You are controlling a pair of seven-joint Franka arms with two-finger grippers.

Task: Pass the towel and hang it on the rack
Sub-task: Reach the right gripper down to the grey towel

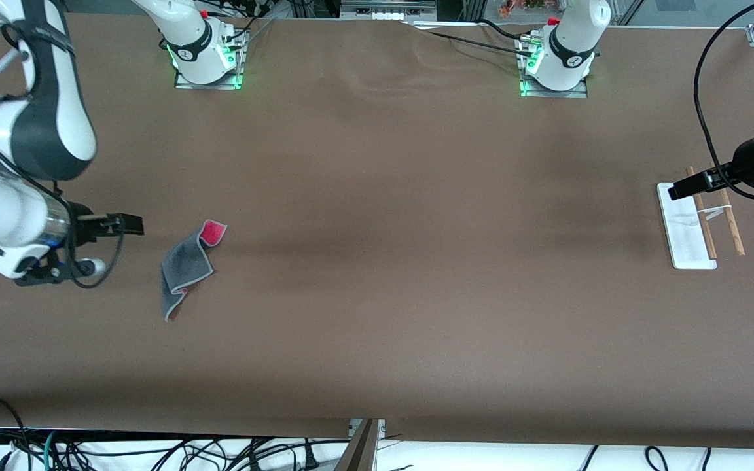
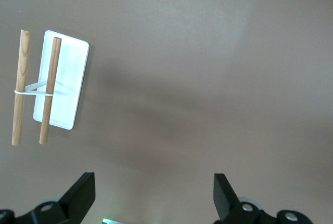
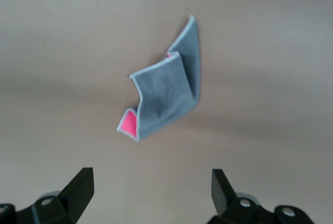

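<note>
Right claw (image 1: 131, 224) spread, just beside crumpled towel (image 1: 184, 268), left claw (image 1: 678, 191) spread over rack (image 1: 688, 245)

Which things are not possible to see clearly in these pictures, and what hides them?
- Rack, front view: the left gripper covers part of the rods.
- Towel, all views: its folds hide most of the pink side.
- Left gripper and right gripper, wrist views: the picture edge cuts off everything but the open fingers.
</note>
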